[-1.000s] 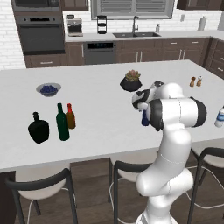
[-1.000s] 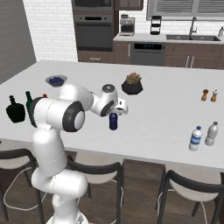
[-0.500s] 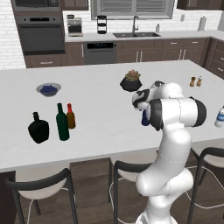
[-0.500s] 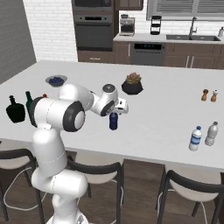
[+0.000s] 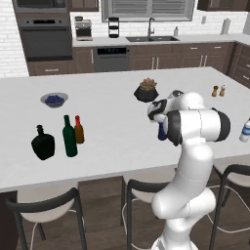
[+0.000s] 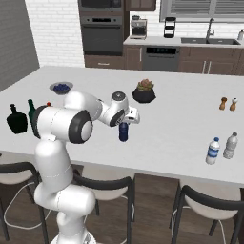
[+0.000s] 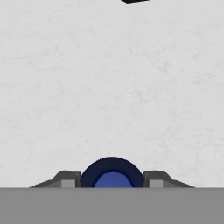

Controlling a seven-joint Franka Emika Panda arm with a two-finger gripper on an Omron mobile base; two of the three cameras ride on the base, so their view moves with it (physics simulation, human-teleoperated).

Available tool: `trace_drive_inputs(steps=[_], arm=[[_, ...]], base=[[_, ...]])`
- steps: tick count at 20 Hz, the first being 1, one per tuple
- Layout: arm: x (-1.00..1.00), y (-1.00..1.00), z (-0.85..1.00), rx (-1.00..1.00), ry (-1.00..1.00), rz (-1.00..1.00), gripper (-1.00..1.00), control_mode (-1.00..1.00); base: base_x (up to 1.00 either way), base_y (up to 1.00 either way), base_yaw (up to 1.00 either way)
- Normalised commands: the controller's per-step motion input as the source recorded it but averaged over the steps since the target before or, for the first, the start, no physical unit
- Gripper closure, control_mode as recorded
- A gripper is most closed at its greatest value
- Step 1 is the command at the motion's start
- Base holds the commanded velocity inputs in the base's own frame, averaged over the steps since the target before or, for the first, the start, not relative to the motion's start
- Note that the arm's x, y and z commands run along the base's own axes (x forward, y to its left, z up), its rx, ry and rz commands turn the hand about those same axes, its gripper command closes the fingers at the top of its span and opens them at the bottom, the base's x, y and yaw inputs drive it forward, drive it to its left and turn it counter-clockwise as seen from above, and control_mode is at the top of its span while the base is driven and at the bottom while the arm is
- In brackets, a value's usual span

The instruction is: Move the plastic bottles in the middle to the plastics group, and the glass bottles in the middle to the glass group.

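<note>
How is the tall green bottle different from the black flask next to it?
The green bottle is tall and slim; the black flask is squat and round-bodied. The green bottle's neck is long, the flask's short. The bottle stands closer to the small amber bottle than the flask does. Both stand upright on the white counter.

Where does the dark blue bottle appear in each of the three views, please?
Left base view: right of centre, dark blue bottle just left of the arm's big joint.
Right base view: at centre, under the gripper.
Hand view: bottom centre, seen from above between the fingers.
Shared landmark: the potted plant behind it in both base views.
</note>
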Motion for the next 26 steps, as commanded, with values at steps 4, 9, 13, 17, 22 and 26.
trace_drive_inputs(steps=[4, 9, 13, 17, 22, 26], arm=[[-0.05, -0.05, 0.14, 0.00, 0.00, -0.03, 1.00, -1.00], [-0.13, -0.45, 0.53, 0.00, 0.00, -0.13, 1.00, -1.00], [-0.09, -0.74, 0.59, 0.00, 0.02, -0.19, 1.00, -1.00], [0.00, -0.86, 0.43, 0.00, 0.04, -0.23, 1.00, -1.00], [-0.02, -0.98, 0.12, 0.00, 0.06, -0.27, 1.00, -1.00], [-0.38, -1.00, -0.16, 0.05, 0.00, -0.27, 1.00, -1.00]], base=[[0.00, 0.00, 0.00], [0.00, 0.00, 0.00], [0.00, 0.00, 0.00], [0.00, 0.00, 0.00], [0.00, 0.00, 0.00], [0.00, 0.00, 0.00]])
